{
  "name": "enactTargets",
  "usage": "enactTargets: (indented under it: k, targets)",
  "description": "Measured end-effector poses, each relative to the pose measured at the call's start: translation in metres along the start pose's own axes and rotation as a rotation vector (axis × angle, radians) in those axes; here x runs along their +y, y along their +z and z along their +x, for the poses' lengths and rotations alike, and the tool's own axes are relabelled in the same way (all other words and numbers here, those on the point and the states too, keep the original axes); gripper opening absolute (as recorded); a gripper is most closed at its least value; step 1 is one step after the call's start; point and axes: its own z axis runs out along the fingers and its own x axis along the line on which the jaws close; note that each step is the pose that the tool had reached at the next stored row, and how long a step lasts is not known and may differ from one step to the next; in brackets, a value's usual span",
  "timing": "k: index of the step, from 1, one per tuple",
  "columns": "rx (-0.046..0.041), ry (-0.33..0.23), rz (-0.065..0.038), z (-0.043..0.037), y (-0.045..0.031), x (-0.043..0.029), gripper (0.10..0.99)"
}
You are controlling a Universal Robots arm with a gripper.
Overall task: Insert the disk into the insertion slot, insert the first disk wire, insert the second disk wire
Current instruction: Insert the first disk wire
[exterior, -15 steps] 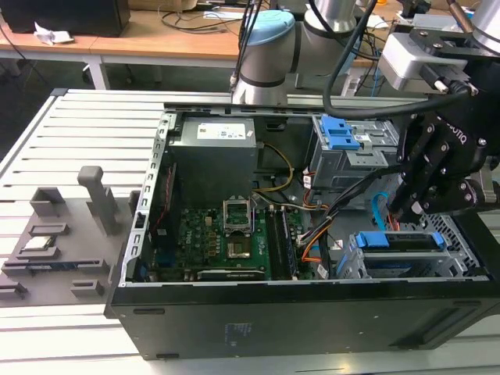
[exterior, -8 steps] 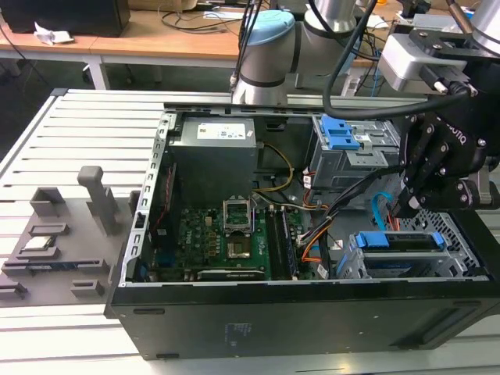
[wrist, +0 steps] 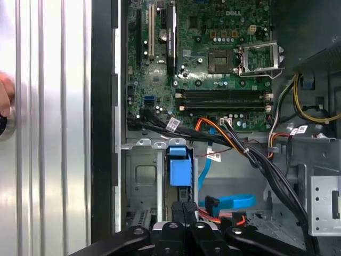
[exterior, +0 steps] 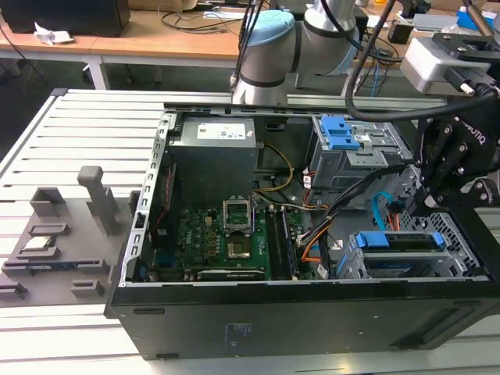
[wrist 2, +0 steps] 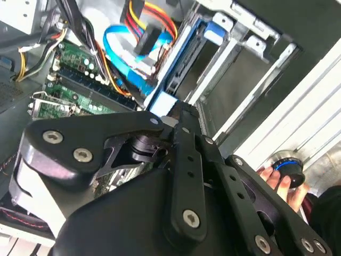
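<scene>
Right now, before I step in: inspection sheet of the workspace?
Surface: slatted metal table, open computer case lying on it.
Job's things: disk in blue carrier sits inside the insertion slot.
Clutter: grey fixture tray beside the case.
Grippers: gripper close to the disk's blue tab.
Cables: blue cable lies beside the slot; plugged or not, cannot tell.
Surroundings: a hand on a round button at the table edge; desks behind.
</scene>
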Motion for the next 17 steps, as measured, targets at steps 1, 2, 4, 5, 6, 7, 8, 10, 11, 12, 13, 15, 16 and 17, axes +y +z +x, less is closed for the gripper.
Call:
enactTargets:
  k: [1, 2, 4, 5, 6, 7, 8, 10, 11, 12, 13, 15, 16, 17]
  targets:
    - [0.0001, 0.0, 0.0, -0.0036, 0.0006, -0.0065, 0.106]
    - [0.0008, 0.0, 0.0, -0.0072, 0.0021, -0.0102, 0.106]
    - [0.0065, 0.0, 0.0, -0.0153, 0.0069, -0.0155, 0.106]
    - [0.008, 0.0, 0.0, -0.018, 0.0081, -0.0168, 0.106]
    - [0.0094, 0.0, 0.0, -0.021, 0.0091, -0.0183, 0.106]
    - [0.0113, 0.0, -0.001, -0.0259, 0.0108, -0.0207, 0.106]
    - [0.0129, 0.001, -0.001, -0.0292, 0.0118, -0.0223, 0.106]
    - [0.0167, 0.001, -0.001, -0.0358, 0.014, -0.0249, 0.106]
    - [0.0183, 0.001, -0.001, -0.0389, 0.0151, -0.0253, 0.106]
    - [0.0211, 0.001, 0.0, -0.0438, 0.0172, -0.0257, 0.106]
    - [0.0216, 0.001, 0.0, -0.0462, 0.0193, -0.0258, 0.106]
    - [0.0225, 0.001, 0.0, -0.0477, 0.0218, -0.0259, 0.106]
    - [0.0226, 0.001, 0.0, -0.0477, 0.0218, -0.0259, 0.106]
    - [0.0227, 0.001, 0.0, -0.0477, 0.0218, -0.0259, 0.106]
